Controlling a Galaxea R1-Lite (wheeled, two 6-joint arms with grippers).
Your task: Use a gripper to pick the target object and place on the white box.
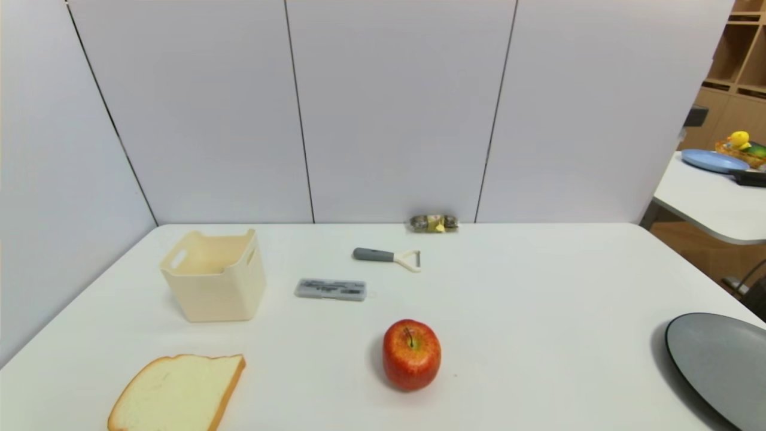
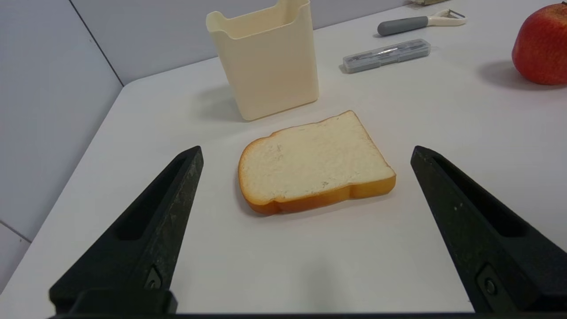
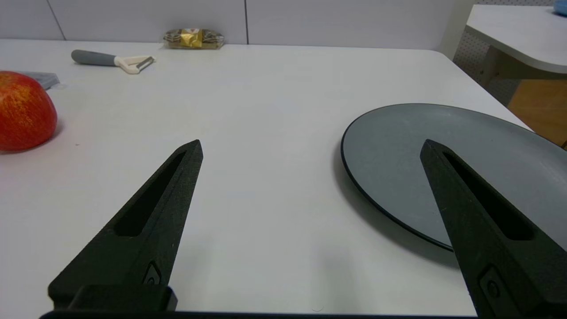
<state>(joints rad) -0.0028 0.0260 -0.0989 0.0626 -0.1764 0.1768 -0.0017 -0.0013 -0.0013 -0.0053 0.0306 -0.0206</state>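
Bread [image 1: 177, 392] lies flat near the front left of the white surface [image 1: 538, 287], with the white box [image 1: 209, 296] just behind it. The box, a cream plastic bin with tapered sides and handle slots near its rim, stands upright and open at the top; the head view looks down onto its cream inner walls.

To the right of the box is a flat grey case [image 1: 331, 290] with a clear lid, its contents small and dark, showing through. A peeler [image 1: 376, 255] lies behind the case, its grey handle to the left and its pale head to the right. Farther back, right by the rear panel [image 1: 395, 108], rests a small brown packet [image 1: 435, 224] in clear wrapping with a gold label — the nearest match for the target object, though I cannot tell for certain.

An apple [image 1: 412, 355] sits upright near the front, between the bread and a large grey plate [image 1: 724, 359] at the right edge. On another table [image 1: 706, 200], a basket [image 1: 757, 157] holds a yellow duck [image 1: 739, 139] and something green, near a blue plate [image 1: 712, 160].

The left gripper [image 2: 307, 153] hangs at the front left — jaws wide and holding nothing. The right gripper [image 3: 312, 144] is at the front right, its jaws also wide and holding nothing.
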